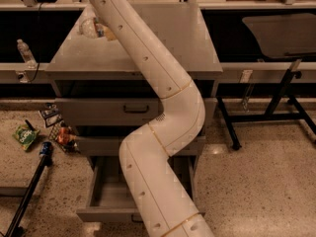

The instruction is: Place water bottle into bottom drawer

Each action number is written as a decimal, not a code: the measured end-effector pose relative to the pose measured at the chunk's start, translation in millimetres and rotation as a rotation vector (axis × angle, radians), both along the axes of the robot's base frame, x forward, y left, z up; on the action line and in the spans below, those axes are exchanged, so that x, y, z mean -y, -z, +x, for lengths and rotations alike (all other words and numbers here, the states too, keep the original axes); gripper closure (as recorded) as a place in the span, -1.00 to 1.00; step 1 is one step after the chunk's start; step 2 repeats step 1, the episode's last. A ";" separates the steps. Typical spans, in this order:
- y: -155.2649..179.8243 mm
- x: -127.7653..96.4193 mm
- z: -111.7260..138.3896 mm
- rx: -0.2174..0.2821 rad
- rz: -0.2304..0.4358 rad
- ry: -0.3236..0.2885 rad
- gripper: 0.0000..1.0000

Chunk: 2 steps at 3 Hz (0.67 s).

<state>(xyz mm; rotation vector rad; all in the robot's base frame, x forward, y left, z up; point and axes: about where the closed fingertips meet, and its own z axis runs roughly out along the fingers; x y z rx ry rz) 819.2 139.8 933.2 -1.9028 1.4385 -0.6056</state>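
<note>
The water bottle (pixel 90 27), clear crinkled plastic with a pale label, is off the grey cabinet top (pixel 192 38) near its back left corner. My gripper (pixel 102 30) is at the end of the white arm (pixel 163 112), mostly hidden behind the arm, and is opening. The bottom drawer (pixel 109 200) is pulled open at the foot of the cabinet, with a plain grey inside partly covered by my arm. The two upper drawers are closed.
A small upright clear bottle (pixel 24 52) stands on the left shelf. Snack bags (pixel 26 135) and a black pole (pixel 30 188) lie on the floor at the left. A black-legged table (pixel 276 90) stands at the right.
</note>
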 end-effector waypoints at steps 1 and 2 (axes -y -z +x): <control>0.8 -3.6 4.6 0.012 0.010 -0.005 -1.00; 0.8 -3.6 4.6 0.012 0.010 -0.005 -1.00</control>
